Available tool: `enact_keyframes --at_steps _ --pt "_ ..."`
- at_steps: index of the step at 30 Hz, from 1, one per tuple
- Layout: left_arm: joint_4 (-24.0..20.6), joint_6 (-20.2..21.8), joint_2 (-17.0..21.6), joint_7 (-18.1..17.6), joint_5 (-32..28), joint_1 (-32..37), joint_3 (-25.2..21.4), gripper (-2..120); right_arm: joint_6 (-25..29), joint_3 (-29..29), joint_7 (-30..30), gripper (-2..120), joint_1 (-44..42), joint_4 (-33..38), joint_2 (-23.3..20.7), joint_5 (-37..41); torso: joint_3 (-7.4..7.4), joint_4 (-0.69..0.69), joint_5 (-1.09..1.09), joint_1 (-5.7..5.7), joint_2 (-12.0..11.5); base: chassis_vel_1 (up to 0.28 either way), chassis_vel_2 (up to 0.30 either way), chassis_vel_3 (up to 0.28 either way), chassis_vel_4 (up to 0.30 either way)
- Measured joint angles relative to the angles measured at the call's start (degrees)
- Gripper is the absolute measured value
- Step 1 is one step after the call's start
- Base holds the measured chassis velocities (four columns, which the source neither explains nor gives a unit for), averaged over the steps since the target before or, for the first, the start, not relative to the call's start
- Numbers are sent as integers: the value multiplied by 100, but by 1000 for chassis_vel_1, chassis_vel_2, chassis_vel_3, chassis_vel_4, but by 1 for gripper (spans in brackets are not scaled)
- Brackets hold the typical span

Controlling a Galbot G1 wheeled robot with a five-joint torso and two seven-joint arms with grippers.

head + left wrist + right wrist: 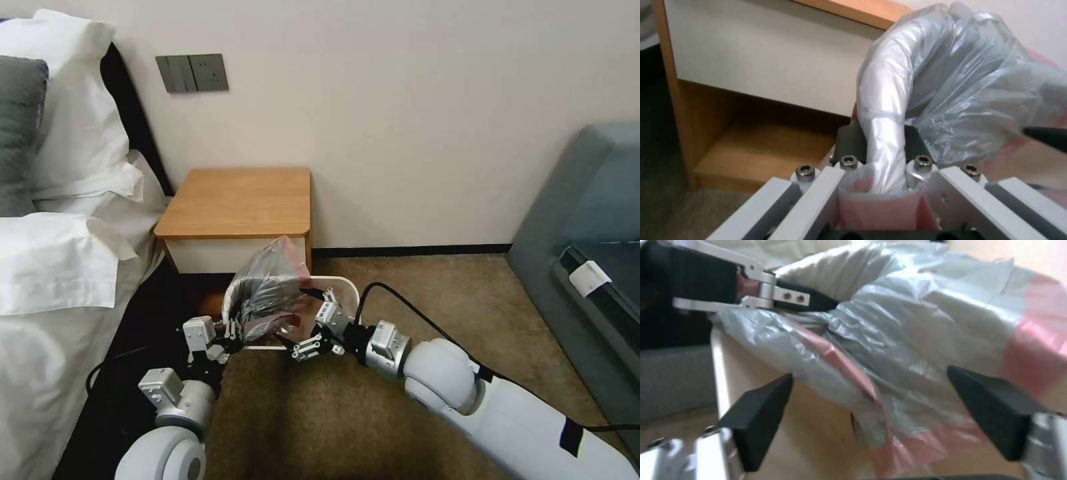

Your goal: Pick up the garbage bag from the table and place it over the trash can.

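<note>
The garbage bag (pixel 269 280), crinkly grey plastic with a pink rim band, lies bunched over the left part of the cream-white trash can (pixel 341 283). The can stands on the carpet in front of the table (pixel 233 200), whose top is bare. My left gripper (pixel 235 331) is shut on the garbage bag (pixel 951 86) where the bag wraps the can's rim (pixel 882 110), one finger (pixel 849 140) on each side. My right gripper (pixel 308 323) is open over the can's mouth. Its black pads (pixel 760 413) straddle the loose bag (pixel 889 350) without touching it.
A bed with white pillows (pixel 60 220) runs along the left, close to my left arm. A grey sofa (pixel 587 233) stands at the right. Brown carpet (pixel 413 293) lies open between the can and the sofa. A black cable (pixel 413 310) loops from my right wrist.
</note>
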Motion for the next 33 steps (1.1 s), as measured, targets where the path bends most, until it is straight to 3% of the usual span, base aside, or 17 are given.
enact_keyframes --at_steps 7,12,15,24,33 --pt "-1 52 12 -21 -143 -76 -41 7 122 -60 1 59 29 -114 -11 42 0 0 0 0 0 0 0 0 0" --pt "24 63 13 -34 -169 -109 -45 7 131 -63 4 47 17 -118 -25 52 0 0 0 0 0 0 0 0 0" --pt "49 67 20 -46 -189 -129 -59 7 133 -67 28 31 14 -109 -70 57 0 0 1 0 0 0 0 0 0" --pt "48 73 21 -43 -205 -129 -43 7 143 -52 71 0 -36 -92 -94 59 0 0 1 0 0 0 0 0 0" --pt "68 73 19 -64 -199 -129 -64 7 181 -11 88 0 -112 -25 -90 55 0 0 1 0 0 0 0 0 0"
